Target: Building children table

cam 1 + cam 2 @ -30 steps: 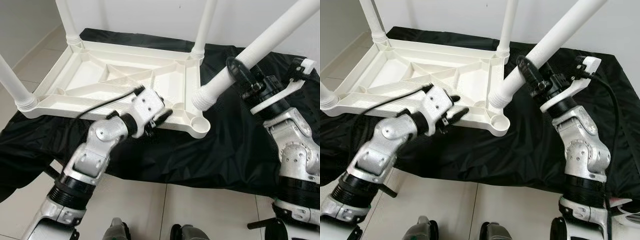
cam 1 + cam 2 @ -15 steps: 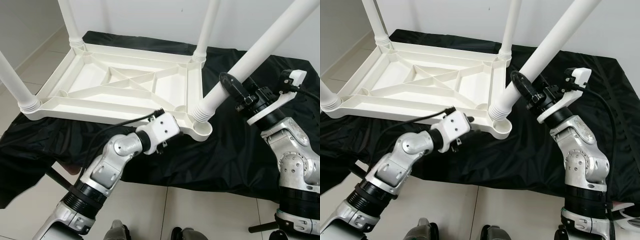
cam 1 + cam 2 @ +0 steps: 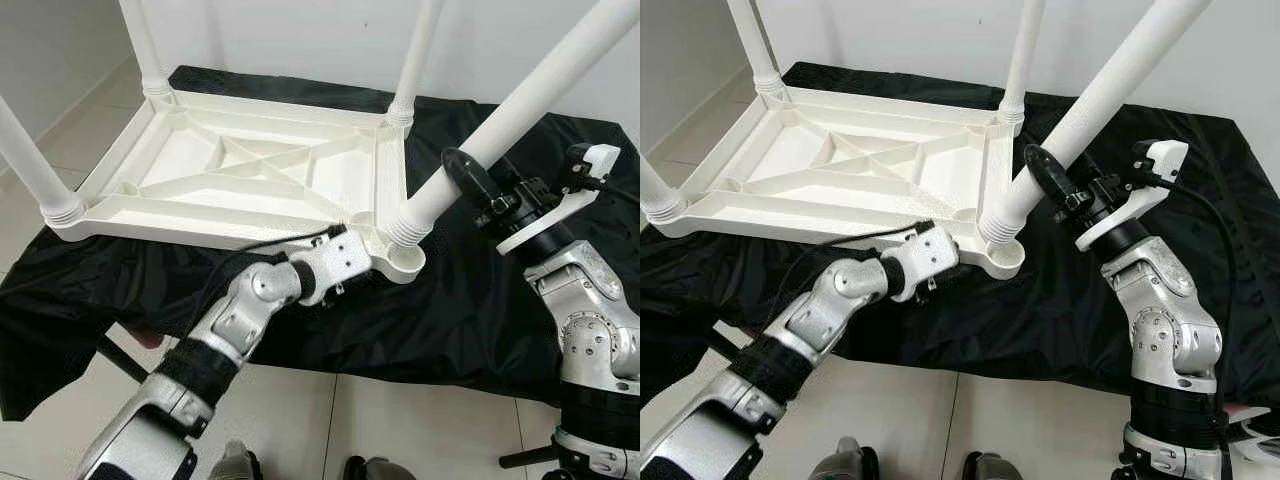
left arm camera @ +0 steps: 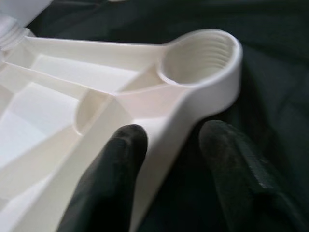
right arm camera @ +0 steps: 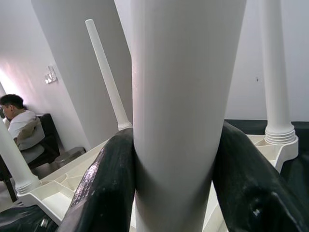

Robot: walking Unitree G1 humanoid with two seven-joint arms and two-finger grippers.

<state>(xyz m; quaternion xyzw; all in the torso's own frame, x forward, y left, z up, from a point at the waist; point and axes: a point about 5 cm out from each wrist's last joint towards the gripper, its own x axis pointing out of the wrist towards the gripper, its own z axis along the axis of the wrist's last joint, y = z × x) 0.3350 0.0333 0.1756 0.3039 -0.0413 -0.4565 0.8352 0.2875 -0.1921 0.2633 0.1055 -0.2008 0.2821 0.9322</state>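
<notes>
The white table top (image 3: 250,190) lies upside down on a black cloth (image 3: 460,310), with three white legs (image 3: 415,60) standing in its corners. My right gripper (image 3: 480,190) is shut on the fourth leg (image 3: 520,110), which tilts up to the right. In the right wrist view the leg (image 5: 183,96) sits between both fingers (image 5: 106,193). Its threaded end (image 3: 412,220) hangs just over the empty near right socket (image 4: 198,55). My left gripper (image 4: 169,135) straddles the near rim beside that socket and is still open, one finger inside and one outside.
The cloth covers a raised work table under the table top and hangs off its near edge, where pale floor tiles (image 3: 320,420) show below. A white wall (image 3: 300,40) stands close behind. A seated person (image 5: 19,125) is visible in the right wrist view.
My left gripper came off the table's inner ribs, dropped to the near rim and slid right toward the corner socket. The held leg's threaded end lowered closer to the socket.
</notes>
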